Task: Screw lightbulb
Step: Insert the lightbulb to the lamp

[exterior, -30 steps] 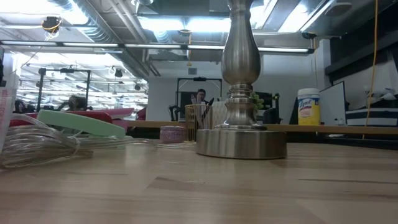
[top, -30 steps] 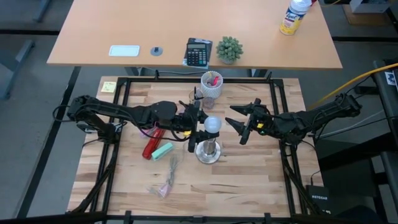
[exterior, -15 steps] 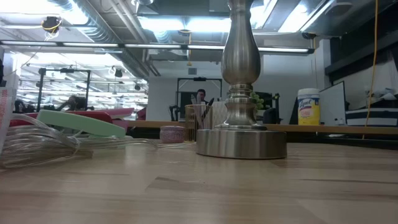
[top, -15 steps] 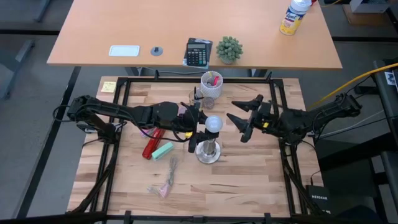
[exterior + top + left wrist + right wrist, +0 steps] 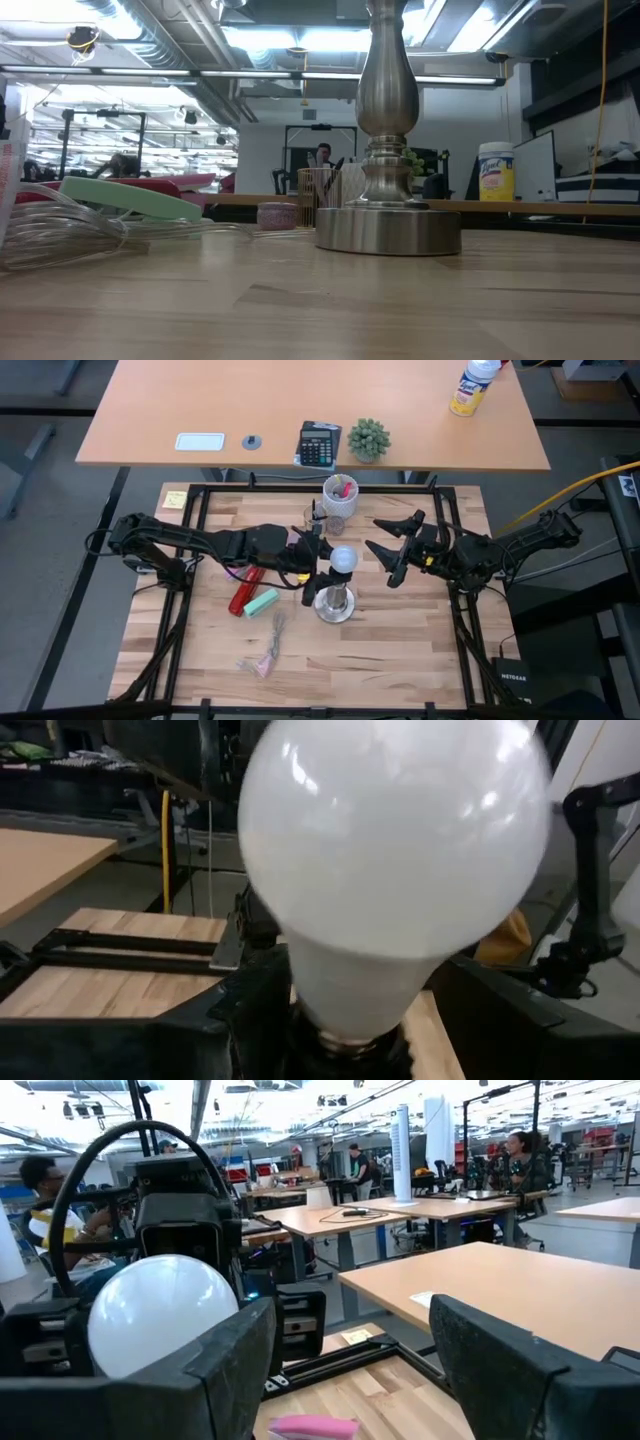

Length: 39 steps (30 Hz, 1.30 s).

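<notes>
Lightbulb (image 5: 343, 559) seated atop metal socket stand (image 5: 334, 603), mid-table. L gripper (image 5: 312, 563) part open astride bulb neck, no grip. R gripper (image 5: 391, 547) just right, part open, empty.

Open workshop hall with desks and ceiling lights

Beyond the butcher-block tabletop (image 5: 400, 650) stands a tan desk (image 5: 200, 400) on grey floor (image 5: 40, 470). Bright strip lights (image 5: 300, 38) and exposed ducts (image 5: 170, 40) run overhead; more desks (image 5: 520, 1285), a white tower fan (image 5: 402, 1150) and seated people (image 5: 520, 1155) fill the hall.
</notes>
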Available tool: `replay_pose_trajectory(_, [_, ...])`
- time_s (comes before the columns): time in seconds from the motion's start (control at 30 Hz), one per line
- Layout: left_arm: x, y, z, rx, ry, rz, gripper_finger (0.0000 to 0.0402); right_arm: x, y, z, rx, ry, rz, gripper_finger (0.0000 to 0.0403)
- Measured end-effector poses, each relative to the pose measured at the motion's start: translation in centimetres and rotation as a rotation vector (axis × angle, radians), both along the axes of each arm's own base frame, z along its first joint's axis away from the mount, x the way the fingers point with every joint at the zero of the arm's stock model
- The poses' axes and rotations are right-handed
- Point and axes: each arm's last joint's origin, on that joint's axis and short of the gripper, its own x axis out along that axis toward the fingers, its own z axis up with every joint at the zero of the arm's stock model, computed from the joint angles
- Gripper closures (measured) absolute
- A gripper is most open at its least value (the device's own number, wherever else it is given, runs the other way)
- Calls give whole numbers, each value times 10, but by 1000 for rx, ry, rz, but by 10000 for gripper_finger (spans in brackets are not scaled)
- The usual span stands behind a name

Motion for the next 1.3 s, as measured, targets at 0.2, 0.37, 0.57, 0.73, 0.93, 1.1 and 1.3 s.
replay_pose_trajectory(0.2, [0, 0, -1, 34, 9, 1, 175, 0, 0, -1, -2, 8, 0, 133])
replay_pose_trajectory(0.37, [-1, 1, 1, 36, 6, 3, 175, 0, 0, -2, -6, 20, 0, 133])
replay_pose_trajectory(0.57, [-9, 2, 5, 38, 25, 3, 175, 0, 0, -3, -9, 26, 1, 133])
replay_pose_trajectory(0.73, [-16, 3, 10, 40, 39, 2, 175, 0, 0, -3, -9, 26, 1, 133])
replay_pose_trajectory(0.93, [-23, 4, 13, 43, 56, 2, 175, 0, 0, -3, -12, 32, 1, 133])
replay_pose_trajectory(1.1, [-27, 4, 11, 48, 101, 1, 175, 1, 0, -3, -12, 33, 0, 133])
replay_pose_trajectory(1.3, [-38, 6, 15, 49, 144, 6, 175, 1, 0, -4, -15, 41, 0, 133])
